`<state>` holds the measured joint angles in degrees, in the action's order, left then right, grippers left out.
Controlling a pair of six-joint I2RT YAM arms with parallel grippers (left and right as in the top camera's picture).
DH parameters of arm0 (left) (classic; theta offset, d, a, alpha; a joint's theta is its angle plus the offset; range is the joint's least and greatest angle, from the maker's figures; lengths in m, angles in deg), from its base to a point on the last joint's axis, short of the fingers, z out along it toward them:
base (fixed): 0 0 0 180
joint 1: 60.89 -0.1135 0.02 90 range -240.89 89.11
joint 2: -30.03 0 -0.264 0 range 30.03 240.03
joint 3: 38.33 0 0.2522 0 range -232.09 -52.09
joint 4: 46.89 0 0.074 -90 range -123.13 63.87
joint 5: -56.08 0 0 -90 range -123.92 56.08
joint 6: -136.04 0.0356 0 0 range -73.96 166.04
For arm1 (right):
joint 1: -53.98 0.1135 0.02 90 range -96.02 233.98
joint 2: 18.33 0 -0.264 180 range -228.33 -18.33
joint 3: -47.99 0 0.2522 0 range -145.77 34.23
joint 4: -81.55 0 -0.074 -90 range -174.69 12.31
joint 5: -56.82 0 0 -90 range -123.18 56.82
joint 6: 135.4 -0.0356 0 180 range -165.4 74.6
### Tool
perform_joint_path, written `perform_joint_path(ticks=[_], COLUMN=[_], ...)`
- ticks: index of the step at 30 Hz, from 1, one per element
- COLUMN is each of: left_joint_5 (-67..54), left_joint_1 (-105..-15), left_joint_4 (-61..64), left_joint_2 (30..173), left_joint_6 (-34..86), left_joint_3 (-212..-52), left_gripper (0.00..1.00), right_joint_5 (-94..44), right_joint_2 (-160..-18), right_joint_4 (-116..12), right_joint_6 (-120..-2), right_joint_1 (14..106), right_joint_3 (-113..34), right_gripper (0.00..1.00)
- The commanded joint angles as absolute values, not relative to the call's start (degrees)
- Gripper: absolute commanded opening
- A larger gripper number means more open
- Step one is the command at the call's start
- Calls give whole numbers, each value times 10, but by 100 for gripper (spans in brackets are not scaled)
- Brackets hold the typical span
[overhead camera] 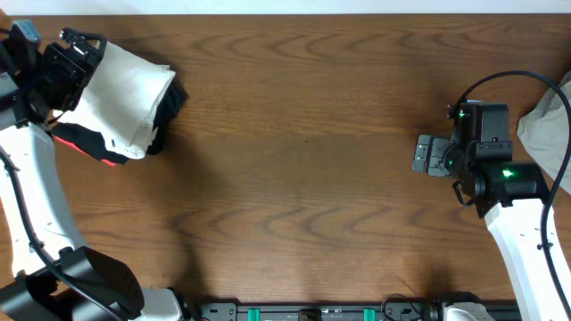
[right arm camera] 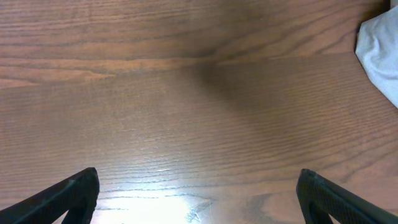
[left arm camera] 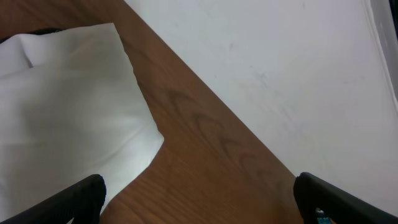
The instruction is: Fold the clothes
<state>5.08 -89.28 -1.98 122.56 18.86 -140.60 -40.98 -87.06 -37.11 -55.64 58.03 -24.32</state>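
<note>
The T-shirt (overhead camera: 129, 85) lies folded at the table's (overhead camera: 312, 134) far-left corner, left hand (left arm camera: 199, 190) and right hand (right arm camera: 198, 186) wide, empty; next likely means fetching the right-edge cloth (overhead camera: 549, 125)

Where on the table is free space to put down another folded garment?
The wide middle of the table, between the folded white T-shirt and the right tool, is bare. Crowded: the far left corner, where the T-shirt lies on a black garment, and the right edge, with a grey cloth.
</note>
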Motion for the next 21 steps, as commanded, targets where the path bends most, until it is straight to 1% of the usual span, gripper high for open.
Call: perform_joint_path(ticks=[1, 9, 14, 21], left_joint_5=[51, 51, 51, 51], left_joint_1=[-891, -891, -891, -891], left_joint_4=[-19, -19, -19, -19], left_joint_2=[1226, 1226, 1226, 1226], left_joint_6=[192, 192, 192, 192], left_joint_3=[-1407, -1407, -1407, -1407], left_gripper=[98, 98, 98, 98], right_joint_5=[-419, -419, -428, -427], right_joint_2=[-868, -852, -793, -660], right_joint_4=[-371, -370, -344, -345], right_joint_6=[-554, -554, -554, -558], right_joint_1=[574, 574, 574, 574], right_joint_3=[-246, -246, -246, -246], right_gripper=[99, 99, 99, 99])
